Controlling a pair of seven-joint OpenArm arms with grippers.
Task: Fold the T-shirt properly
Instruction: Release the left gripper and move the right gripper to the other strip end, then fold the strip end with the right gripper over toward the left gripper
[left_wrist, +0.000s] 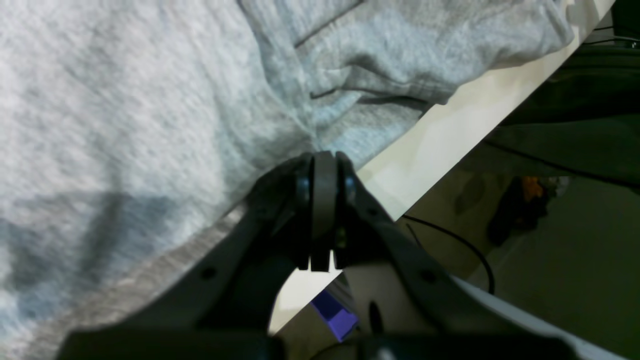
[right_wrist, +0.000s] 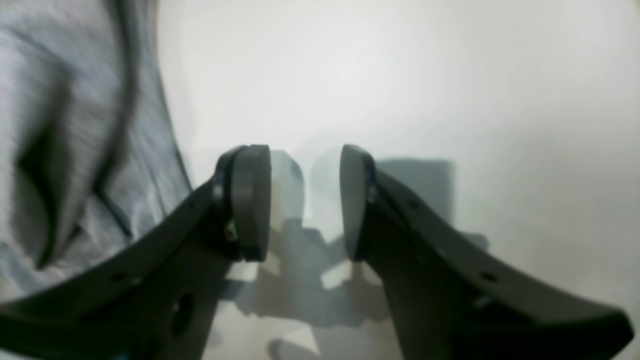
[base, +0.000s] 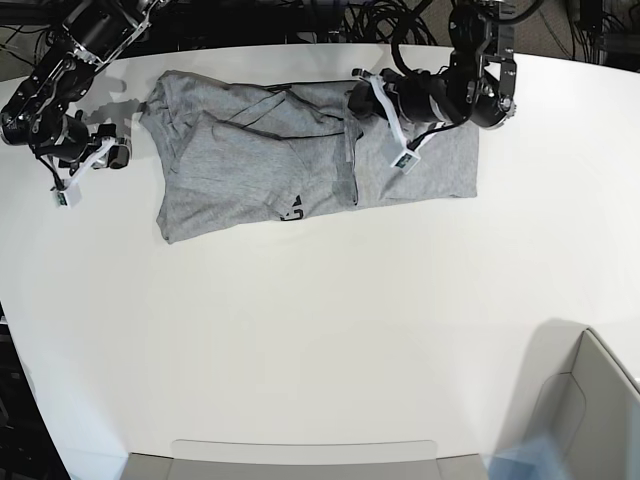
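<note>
In the left wrist view, the grey T-shirt (left_wrist: 150, 100) lay rumpled on the white desk (left_wrist: 450, 135), and the left gripper (left_wrist: 324, 165) was pressed together at a fold of its cloth. In the right wrist view, the right gripper (right_wrist: 305, 200) stood spread over bare desk beside the cloth. In the base view, the T-shirt sprawled partly folded along the desk's far edge, the left arm reaching over it, the right arm beside its other end.

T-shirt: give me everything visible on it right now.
The T-shirt is heather-grey soft knit, lying partly folded and wrinkled on the white table near its far edge. A bit of black lettering shows at a folded edge in the base view. The left claw is shut with its tips in the bunched cloth. The right claw stands open beside it, over bare table.
</note>
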